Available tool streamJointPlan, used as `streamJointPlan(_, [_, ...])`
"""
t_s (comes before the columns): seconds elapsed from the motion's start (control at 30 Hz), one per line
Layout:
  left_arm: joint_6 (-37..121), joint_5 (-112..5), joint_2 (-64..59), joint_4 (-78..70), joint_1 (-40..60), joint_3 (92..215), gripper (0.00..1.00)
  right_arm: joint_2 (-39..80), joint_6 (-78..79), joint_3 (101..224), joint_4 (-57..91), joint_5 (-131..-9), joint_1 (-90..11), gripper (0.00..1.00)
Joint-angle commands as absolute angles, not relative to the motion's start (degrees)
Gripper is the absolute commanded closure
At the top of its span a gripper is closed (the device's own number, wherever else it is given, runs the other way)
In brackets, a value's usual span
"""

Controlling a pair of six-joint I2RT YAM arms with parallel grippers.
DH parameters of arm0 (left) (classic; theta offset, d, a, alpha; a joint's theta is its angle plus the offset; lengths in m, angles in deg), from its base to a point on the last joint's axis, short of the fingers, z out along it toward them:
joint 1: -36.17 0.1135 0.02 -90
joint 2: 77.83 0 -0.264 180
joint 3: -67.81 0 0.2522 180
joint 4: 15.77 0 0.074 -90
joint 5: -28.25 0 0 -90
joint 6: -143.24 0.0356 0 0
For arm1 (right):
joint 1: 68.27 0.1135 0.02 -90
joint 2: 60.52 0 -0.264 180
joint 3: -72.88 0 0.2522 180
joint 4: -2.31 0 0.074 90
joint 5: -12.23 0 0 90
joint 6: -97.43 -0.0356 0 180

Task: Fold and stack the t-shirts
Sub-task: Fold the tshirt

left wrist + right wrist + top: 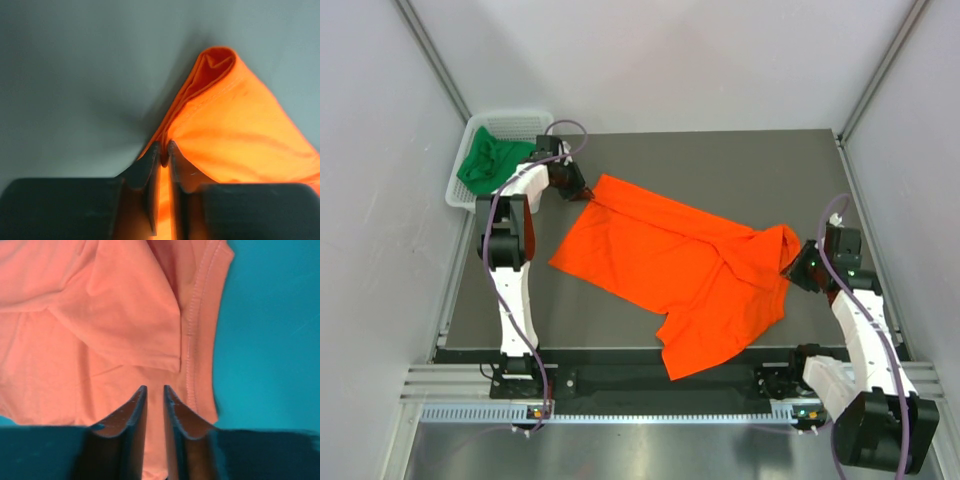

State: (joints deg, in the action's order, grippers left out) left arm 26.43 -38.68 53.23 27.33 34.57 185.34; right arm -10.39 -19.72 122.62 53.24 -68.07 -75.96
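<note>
The orange t-shirt (690, 270) is plain bright orange with no print, and the green t-shirt (488, 165) is plain dark green. The mesh basket (525, 122) is white and the table (740, 165) dark grey. The left arm (515, 285) and right arm (865, 325) are white with black joints.

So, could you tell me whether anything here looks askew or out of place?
The orange t-shirt lies skewed diagonally on the table, rumpled, with a flap folded over near the right pincer; the left pincer pinches its opposite corner. The green t-shirt sits crumpled in the white basket, unfolded.
</note>
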Motion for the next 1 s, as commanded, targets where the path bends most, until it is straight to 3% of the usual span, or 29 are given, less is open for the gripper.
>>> streamJointPlan(0.0, [28.19,-39.77,48.83,28.41,34.77,185.29,0.69,-10.16,-20.52,123.98,52.46,-70.99,-76.1,0.79])
streamJointPlan(0.03, [28.54,-40.38,48.04,27.79,34.59,184.94,0.62,-10.16,-20.34,124.51,51.68,-71.78,-76.27,0.61])
streamJointPlan(0.13, [28.98,-40.82,45.05,22.97,33.71,183.44,0.53,-7.71,-20.25,126.44,44.94,-73.55,-76.8,0.33])
streamJointPlan(0.33, [29.77,-38.81,48.45,15.13,33.1,188.61,0.41,10.2,-19.81,132.5,31.73,-70.56,-77.33,0.17])
streamJointPlan(0.5, [30.56,-36.08,57.95,16.18,32.92,200.55,0.4,20.23,-19.46,136.47,25.74,-67.32,-77.5,0.18])
streamJointPlan(0.63, [33.81,-37.49,59.89,14.78,32.57,202.25,0.4,21.74,-21.21,135.25,22.67,-65.29,-77.5,0.31])
streamJointPlan(0.7, [34.43,-37.66,60.6,14.6,32.57,202.51,0.41,22.27,-21.31,134.8,22.05,-65.02,-77.5,0.33])
streamJointPlan(0.97, [33.64,-34.86,62.7,13.82,32.39,201.72,0.41,22.8,-21.74,133.83,21.26,-65.46,-78.12,0.31])
